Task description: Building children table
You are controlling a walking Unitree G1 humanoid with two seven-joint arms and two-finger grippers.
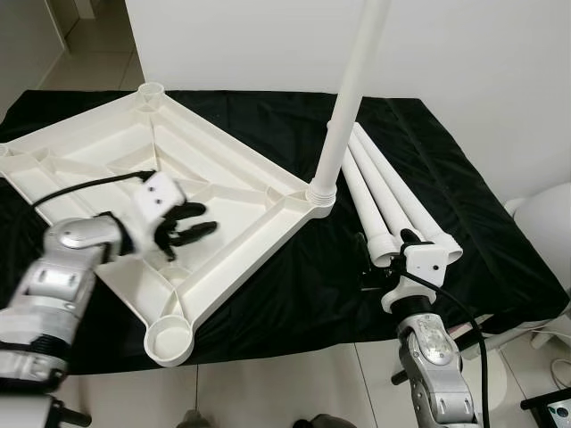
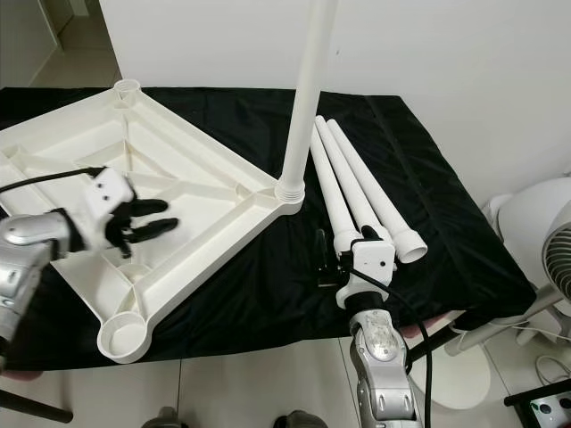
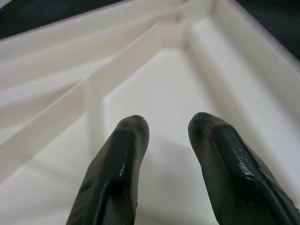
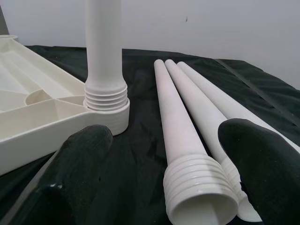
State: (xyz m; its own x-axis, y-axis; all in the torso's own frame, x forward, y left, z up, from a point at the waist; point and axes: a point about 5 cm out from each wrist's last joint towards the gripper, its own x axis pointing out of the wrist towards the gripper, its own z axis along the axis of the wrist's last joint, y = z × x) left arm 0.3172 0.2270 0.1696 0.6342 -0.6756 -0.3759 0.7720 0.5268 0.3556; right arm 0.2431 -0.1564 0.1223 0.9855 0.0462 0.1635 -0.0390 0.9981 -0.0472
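Standing leg point(image 1: 350, 98) runs off-frame; left hand point(image 1: 192, 230) gapes over tabletop point(image 1: 107, 152), right hand point(image 4: 164, 154) gapes at loose legs point(image 1: 393, 196).

Right hand point(image 4: 164, 178) open before three loose white plastic tube legs point(image 4: 187, 136)

Its two black fingers point(image 4: 79, 173) flank the nearest leg's threaded open end, apart from it. The legs lie side by side on the black cloth-covered desk point(image 4: 140, 140). Beside them, an upright white leg point(image 4: 104, 51) stands screwed into the corner socket of the upturned white plastic tabletop point(image 4: 42, 117).
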